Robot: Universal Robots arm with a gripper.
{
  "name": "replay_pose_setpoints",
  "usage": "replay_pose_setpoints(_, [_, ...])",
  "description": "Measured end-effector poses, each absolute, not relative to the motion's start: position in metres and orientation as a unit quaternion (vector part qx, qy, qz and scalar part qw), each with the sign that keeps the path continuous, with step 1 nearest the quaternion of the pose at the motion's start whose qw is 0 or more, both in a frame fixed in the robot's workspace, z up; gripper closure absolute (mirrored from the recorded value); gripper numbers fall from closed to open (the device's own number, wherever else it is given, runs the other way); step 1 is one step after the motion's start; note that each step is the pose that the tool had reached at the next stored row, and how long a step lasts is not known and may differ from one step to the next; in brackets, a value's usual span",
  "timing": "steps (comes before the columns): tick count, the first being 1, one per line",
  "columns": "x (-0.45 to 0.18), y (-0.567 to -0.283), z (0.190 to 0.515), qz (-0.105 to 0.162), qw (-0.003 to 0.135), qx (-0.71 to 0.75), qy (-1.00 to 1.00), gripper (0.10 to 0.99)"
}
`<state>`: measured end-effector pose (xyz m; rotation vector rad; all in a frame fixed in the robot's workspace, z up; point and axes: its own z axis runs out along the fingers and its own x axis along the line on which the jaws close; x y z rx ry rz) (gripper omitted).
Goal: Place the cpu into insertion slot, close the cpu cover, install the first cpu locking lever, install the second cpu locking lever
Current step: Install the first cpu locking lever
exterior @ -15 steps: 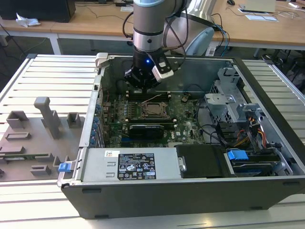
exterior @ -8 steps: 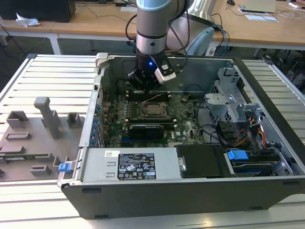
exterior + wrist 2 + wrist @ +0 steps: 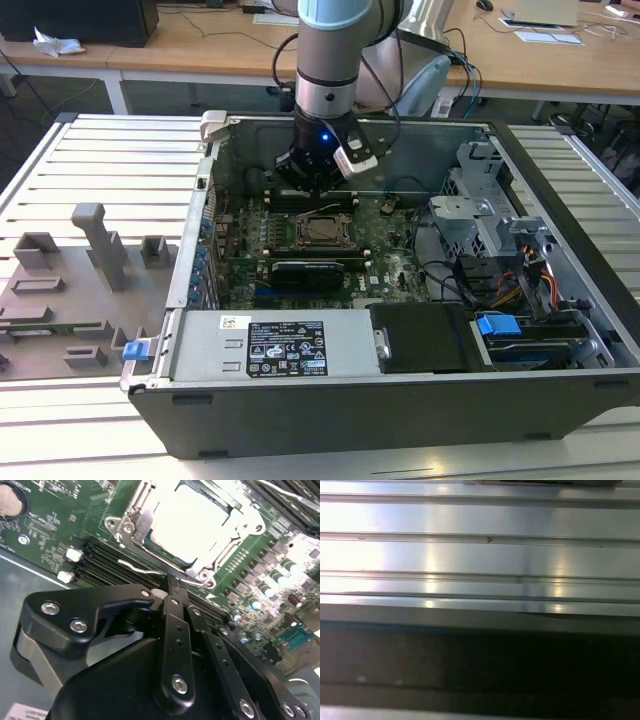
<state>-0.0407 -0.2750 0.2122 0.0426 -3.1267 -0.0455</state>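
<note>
The cpu (image 3: pixel 187 522) lies flat in the insertion slot (image 3: pixel 322 230) on the motherboard (image 3: pixel 385 250), its pale metal top facing up; being square, it has no long axis to speak of. In the second wrist view the cpu cover (image 3: pixel 142 517) lies down around the chip, its window framing the bright top. A thin wire locking lever (image 3: pixel 145 570) runs along the socket's edge nearest the gripper, its long axis at a slant to that edge and to the dark memory slots (image 3: pixel 107 560) beside it. The gripper (image 3: pixel 167 592) hangs just above that lever, fingers drawn together with no gap showing and nothing clearly held. In the exterior view the gripper (image 3: pixel 318 185) stands over the far side of the socket, inside the open computer case (image 3: pixel 560 400), which rests on a ribbed metal table (image 3: pixel 100 160).
</note>
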Motion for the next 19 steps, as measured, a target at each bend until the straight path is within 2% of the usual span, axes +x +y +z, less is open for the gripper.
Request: replay_pose_setpoints(19, [-0.017,-0.277,0.202,-0.015,0.009,0.014,-1.0,0.98])
